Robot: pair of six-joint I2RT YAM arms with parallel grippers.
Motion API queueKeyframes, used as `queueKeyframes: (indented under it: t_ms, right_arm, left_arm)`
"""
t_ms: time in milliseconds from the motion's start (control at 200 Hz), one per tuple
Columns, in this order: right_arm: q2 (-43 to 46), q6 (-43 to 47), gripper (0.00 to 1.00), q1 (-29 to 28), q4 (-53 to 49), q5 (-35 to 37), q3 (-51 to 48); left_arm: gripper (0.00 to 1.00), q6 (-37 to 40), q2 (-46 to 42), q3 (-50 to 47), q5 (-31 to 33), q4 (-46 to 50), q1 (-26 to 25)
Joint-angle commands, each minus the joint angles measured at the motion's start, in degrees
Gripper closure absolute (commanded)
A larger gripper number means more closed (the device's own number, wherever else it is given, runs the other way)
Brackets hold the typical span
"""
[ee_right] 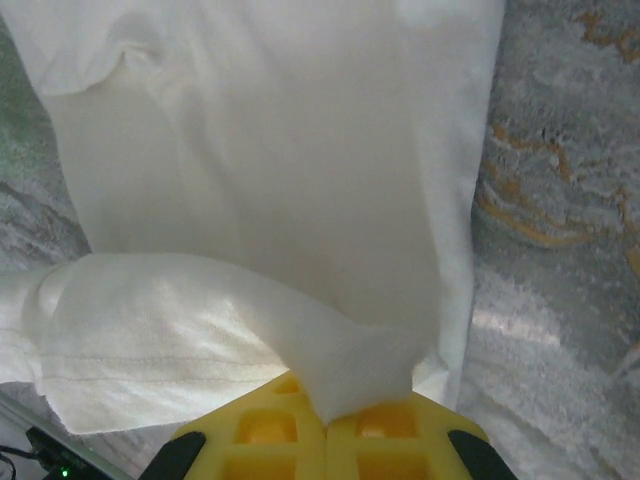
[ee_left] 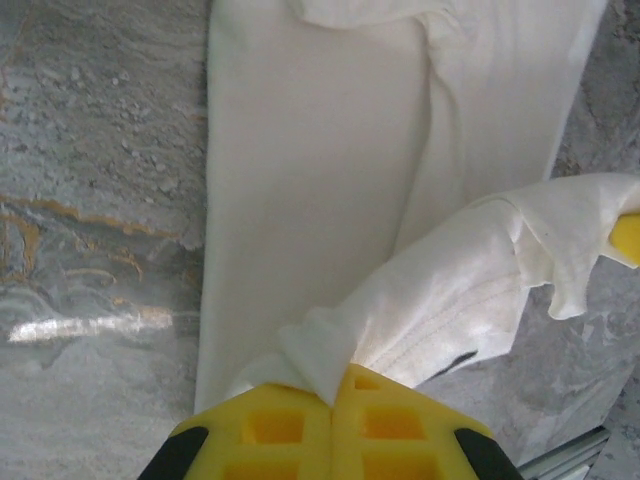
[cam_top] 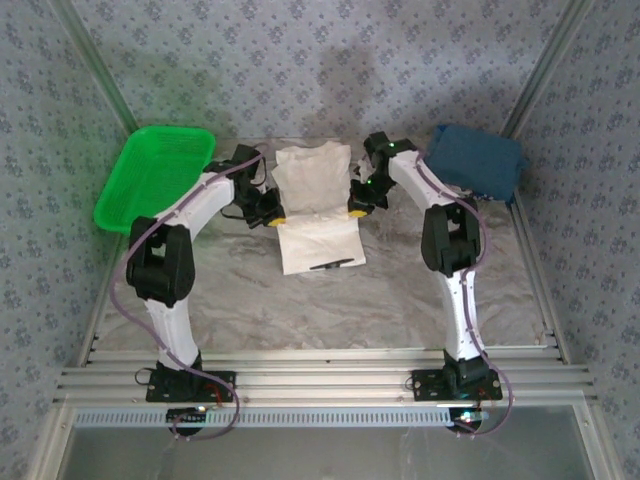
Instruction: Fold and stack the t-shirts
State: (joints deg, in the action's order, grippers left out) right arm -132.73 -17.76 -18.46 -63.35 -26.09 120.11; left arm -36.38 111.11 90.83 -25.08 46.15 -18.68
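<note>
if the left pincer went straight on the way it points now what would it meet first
Probably the cream t-shirt itself: the left pincer, shut on a pinched fold of it, points across the shirt's flat body lying on the table. Depth is unclear, so it might skim above the cloth.

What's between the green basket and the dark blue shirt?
The white t-shirt lies there, with the left gripper and the right gripper each shut on one side of it. The top view shows this.
</note>
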Motion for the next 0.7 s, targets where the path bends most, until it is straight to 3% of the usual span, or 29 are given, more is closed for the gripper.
queueKeyframes:
  t_ms: [0, 355, 410, 505, 610, 695]
  right_arm:
    - [-3.0, -1.7, 1.00, 0.7, 0.5, 0.7, 2.9]
    - [-9.1, -9.3, 0.98, 2.6, 6.9, -3.2, 5.8]
    - [-10.7, -10.3, 0.90, 2.9, 7.2, -4.3, 7.4]
    - [-12.2, -12.3, 0.64, 3.7, 8.3, -8.0, 9.3]
    - [-9.9, -13.2, 0.55, 4.7, 10.5, -9.0, 9.4]
    - [-6.2, -13.4, 0.51, 5.4, 12.2, -8.6, 8.9]
  left_arm:
    - [0.96, 2.4, 3.4, 3.5, -1.7, -0.9, 0.7]
    - [0.87, 2.5, 15.1, 13.3, -3.6, -2.1, 1.2]
    - [0.80, 2.6, 16.5, 15.3, -3.7, -1.6, 1.2]
    - [0.65, 2.7, 18.6, 19.3, -3.8, 0.9, 1.4]
    - [0.51, 1.9, 17.7, 22.5, -3.3, 1.8, 2.3]
    - [0.46, -0.2, 14.6, 22.9, -3.9, 0.0, 3.4]
